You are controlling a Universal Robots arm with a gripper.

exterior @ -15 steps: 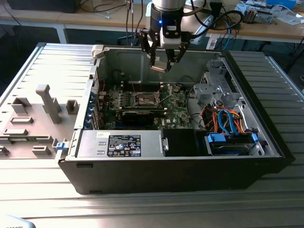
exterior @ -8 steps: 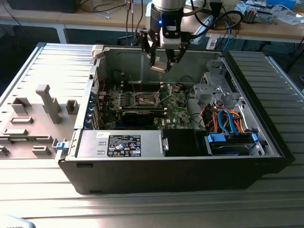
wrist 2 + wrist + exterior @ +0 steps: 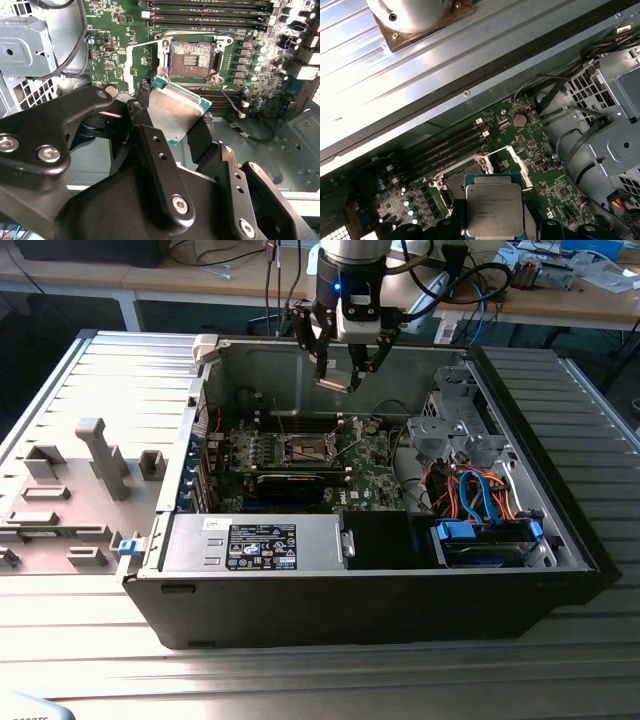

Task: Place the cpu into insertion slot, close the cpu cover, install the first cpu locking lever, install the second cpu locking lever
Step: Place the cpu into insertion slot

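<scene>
Here, jaws hold the cpu over the motherboard.

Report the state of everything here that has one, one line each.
slot, empty, contacts bare.
cover, raised open.
cpu, gripped, held clear of the slot.
tool, shut on the cpu.
case, side open.

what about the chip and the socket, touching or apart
Apart. The exterior view shows the claw holding the chip above the board, with open air between it and the socket; in the second wrist view the socket sits bare.
</scene>
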